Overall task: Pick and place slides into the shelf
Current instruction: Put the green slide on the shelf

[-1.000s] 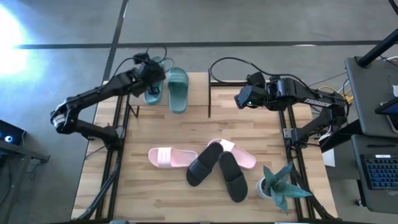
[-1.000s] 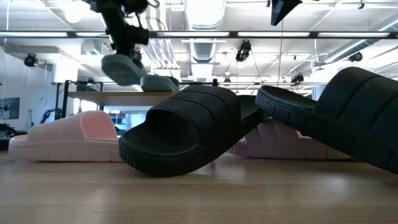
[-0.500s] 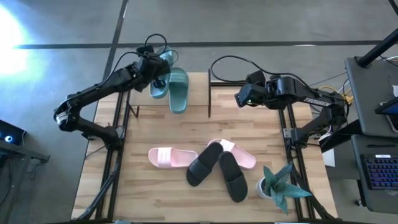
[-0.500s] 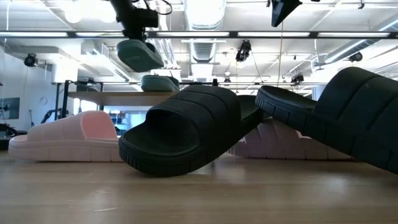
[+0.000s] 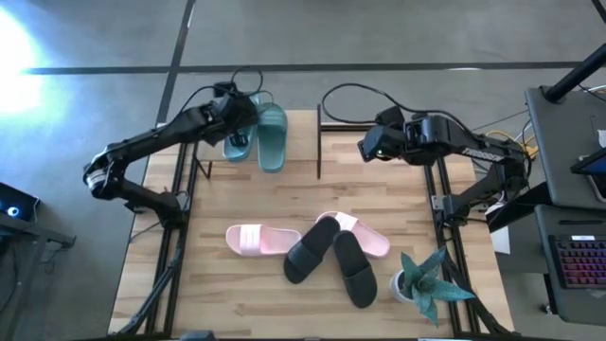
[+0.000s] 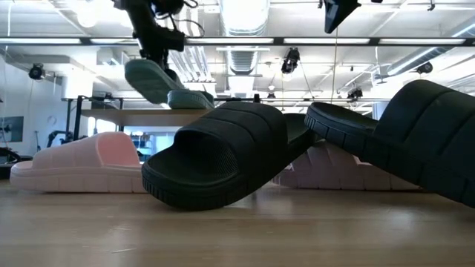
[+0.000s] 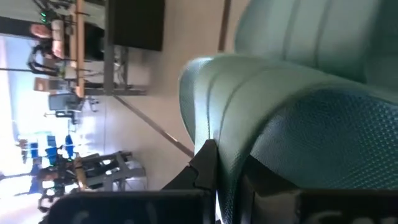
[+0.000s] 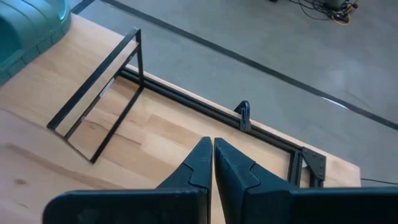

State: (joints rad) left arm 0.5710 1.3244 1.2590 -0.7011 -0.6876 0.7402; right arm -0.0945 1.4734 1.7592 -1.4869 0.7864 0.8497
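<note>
Two green slides (image 5: 270, 135) (ribbed straps), two pale pink slides (image 5: 258, 240), two black slides (image 5: 350, 268), a light wooden tabletop (image 5: 246, 294).

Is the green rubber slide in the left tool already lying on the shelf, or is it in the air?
In the air. The left tool holds the green rubber slide tilted above the wooden-topped shelf.

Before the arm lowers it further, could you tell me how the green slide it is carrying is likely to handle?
The green slide hangs tilted from the left hand without drooping, so it is probably fairly stiff and light. Its ribbed strap should resist slipping. Its flat sole should settle steadily beside the other green slide on the shelf.
</note>
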